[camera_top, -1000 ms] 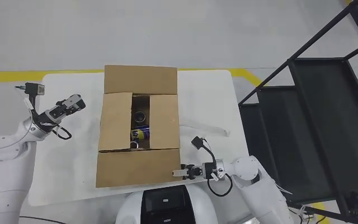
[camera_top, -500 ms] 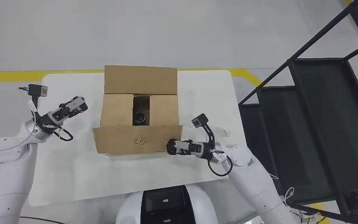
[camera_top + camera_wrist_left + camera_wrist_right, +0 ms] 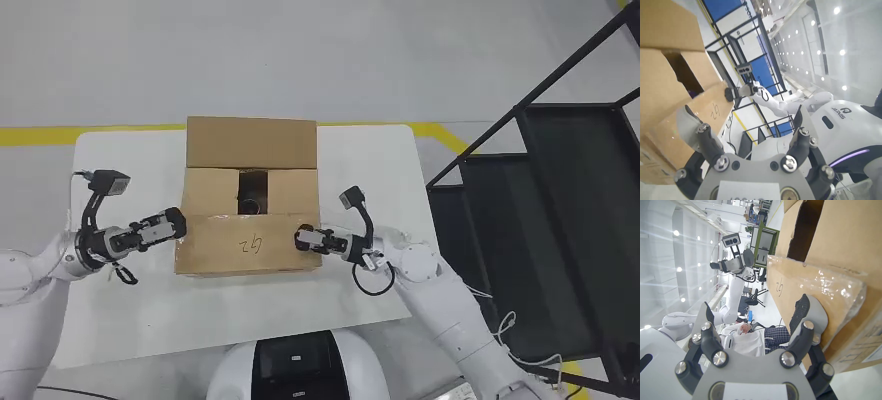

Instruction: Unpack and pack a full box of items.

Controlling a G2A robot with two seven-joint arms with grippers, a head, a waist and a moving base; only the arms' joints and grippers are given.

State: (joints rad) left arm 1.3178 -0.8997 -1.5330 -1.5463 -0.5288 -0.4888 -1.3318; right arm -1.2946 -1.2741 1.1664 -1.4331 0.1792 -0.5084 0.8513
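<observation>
The brown cardboard box sits in the middle of the white counter, and it looks to be in the closing stage. Its two side flaps are folded inward over the opening. The near flap, marked with handwriting, lies down across their near ends. The far flap is laid back flat, away from the opening. Between the side flaps a dark gap is open, and a small dark round item shows inside it. What else the box holds cannot be told.

The left gripper is at the box's near-left corner. Its jaws are spread wide and clasp nothing, and it is still moving in beside the cardboard. The right gripper is at the near-right corner, also spread wide and empty, with one ribbed finger resting on the taped edge of the near flap.

Judging by this, the goods are back inside and three of the four flaps are folded in. What seems left is to bring the far flap over and press the top shut. Whether the unpacking half was completed cannot be read from here.
</observation>
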